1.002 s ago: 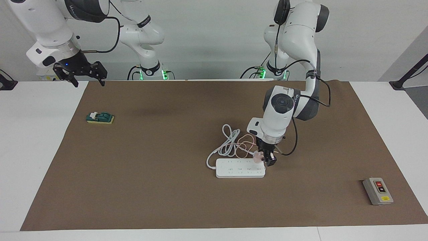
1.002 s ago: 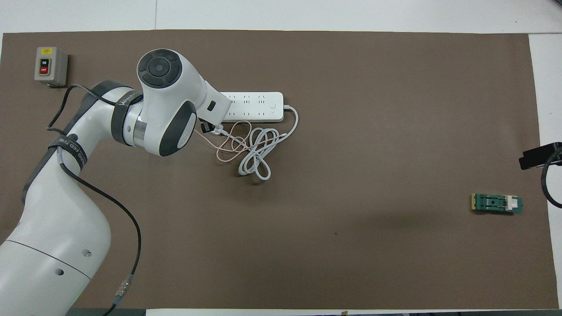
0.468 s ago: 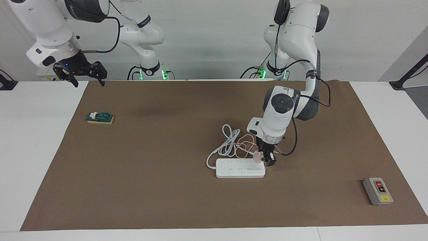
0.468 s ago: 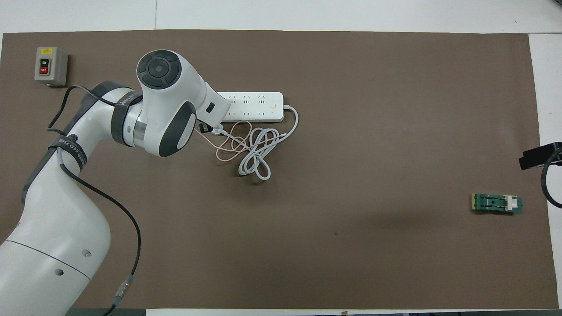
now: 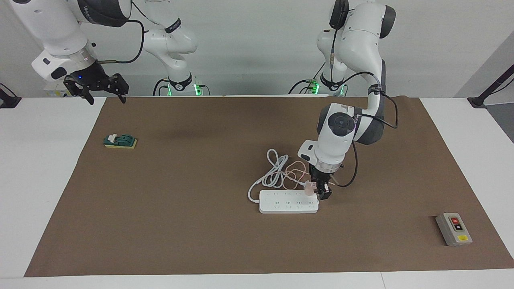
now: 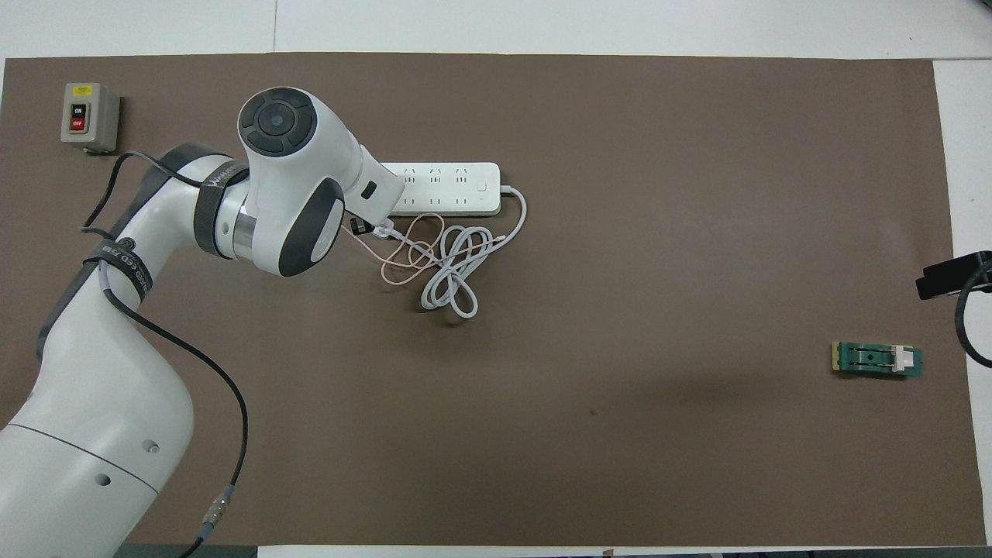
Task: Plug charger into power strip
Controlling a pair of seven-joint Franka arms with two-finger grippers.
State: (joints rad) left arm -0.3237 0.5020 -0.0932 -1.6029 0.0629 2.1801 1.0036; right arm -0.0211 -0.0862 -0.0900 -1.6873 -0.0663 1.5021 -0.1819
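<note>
Under the left arm's wrist in the overhead view, hidden: the end of the power strip (image 6: 453, 188) toward the left arm's end of the table, and nearly all of the left gripper (image 5: 321, 192). Only a dark finger part visible there, beside the strip's nearer edge. Also cut off in that view: the right gripper (image 5: 96, 89), shown just as a dark piece at the picture's edge.

In the facing view, better seen. Left gripper pointing down, low over the strip's end toward the left arm's side, fingers closed tight on the charger (image 5: 309, 188). Charger a small pale pink cube, held at the strip's nearer edge, over the last sockets; whether already touching the strip or its pins inside a socket, not possible to tell. Thin pink cable (image 5: 295, 175) in loose loops on the brown mat (image 5: 180, 224), mixed with the thick white cord (image 5: 270, 170) of the strip, both nearer to the robots than the strip.

Right gripper waiting up in the air just off the mat's edge at the right arm's end, fingers spread wide, holding nothing.

Elsewhere: a green block (image 5: 120, 141) toward the right arm's end; a grey switch box (image 5: 453, 229) with red and black buttons toward the left arm's end, farther from the robots than the strip.
</note>
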